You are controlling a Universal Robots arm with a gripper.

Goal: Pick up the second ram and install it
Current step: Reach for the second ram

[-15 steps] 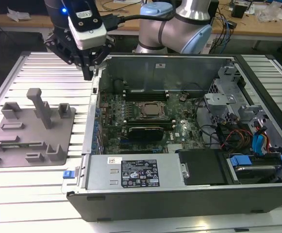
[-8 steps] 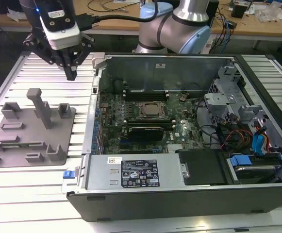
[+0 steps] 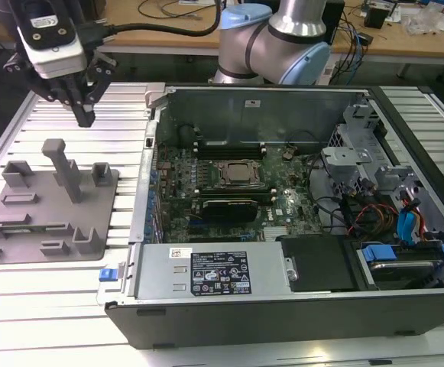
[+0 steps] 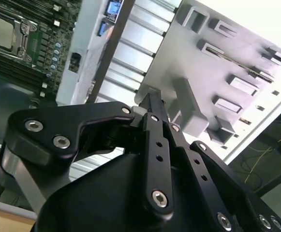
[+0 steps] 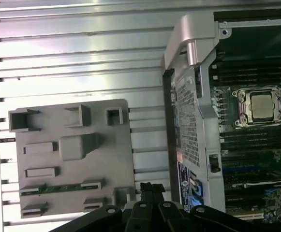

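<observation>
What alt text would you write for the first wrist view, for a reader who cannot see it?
A thin green ram stick sits in a grey holder tray on a ribbed metal table. The shut pincer hangs near the tray, beside an open computer case.

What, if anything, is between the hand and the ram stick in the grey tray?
Nothing visible blocks it. The hand hangs in open air, clear of the grey tray, and the ram stick sits in its slot, uncovered. The tall post stands apart from it.
</observation>
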